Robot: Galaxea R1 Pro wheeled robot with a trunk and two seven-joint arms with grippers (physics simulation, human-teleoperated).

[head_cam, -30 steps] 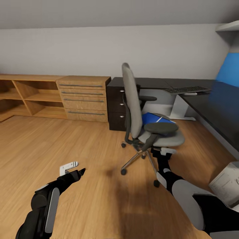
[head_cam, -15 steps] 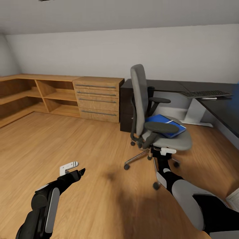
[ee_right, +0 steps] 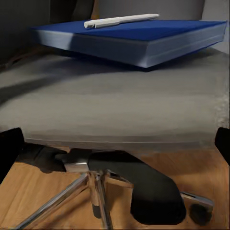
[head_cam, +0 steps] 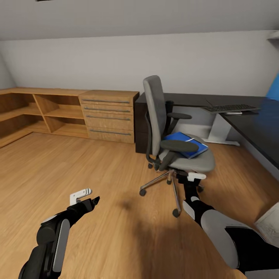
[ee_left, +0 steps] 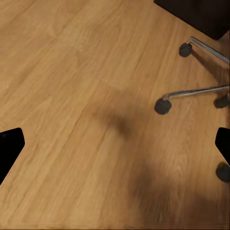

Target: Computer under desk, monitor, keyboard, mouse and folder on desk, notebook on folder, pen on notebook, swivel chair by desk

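The surface [head_cam: 248, 120] spans 1 to 3 o'clock. The chair [head_cam: 170, 147] stands at 1 o'clock, carrying the folder [ee_right: 139, 38] and pen [ee_right: 120, 20]. Right hand [head_cam: 195, 177]: fingers apart at the seat edge. Left hand [head_cam: 82, 196]: apart, idle. Approach level; lift the folder flat so the pen stays put.

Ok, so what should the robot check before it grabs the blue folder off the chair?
1. Folder lies on the swivel chair seat: ok.
2. Pen rests loose on the folder and might roll off: not ok.
3. Right pincer open: ok.
4. Right pincer level with the folder: not ok, it points at the seat edge below.
5. Keyboard on the desk: ok.
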